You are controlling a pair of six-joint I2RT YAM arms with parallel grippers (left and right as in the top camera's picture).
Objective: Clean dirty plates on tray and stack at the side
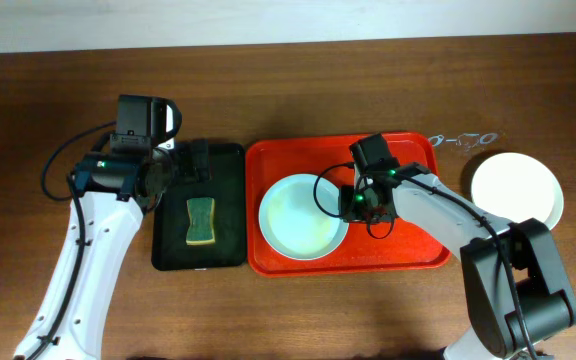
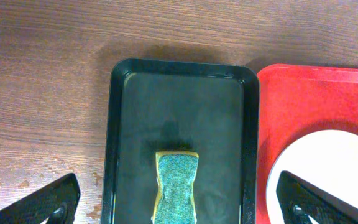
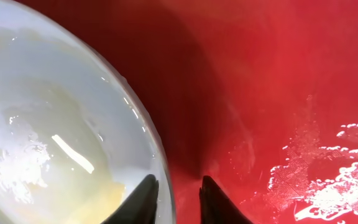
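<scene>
One dirty plate (image 1: 303,215), pale and glossy with yellow smears, lies on the left half of the red tray (image 1: 408,150). My right gripper (image 1: 353,203) is at the plate's right rim. In the right wrist view the plate (image 3: 42,124) fills the left and the tray (image 3: 278,74) the right. The right gripper (image 3: 179,199) straddles the rim with jaws narrowly apart, and a strip of red shows between rim and outer finger. My left gripper (image 2: 179,205) hangs wide open over the black tray (image 2: 185,93). In the left wrist view, the plate (image 2: 328,168) and red tray (image 2: 309,93) show at right.
A green-yellow sponge (image 1: 201,221) lies in the black tray (image 1: 223,160), below my left gripper (image 1: 183,168); the left wrist view shows the sponge (image 2: 176,186) between the fingers. A white plate (image 1: 516,190) sits on the wooden table right of the red tray.
</scene>
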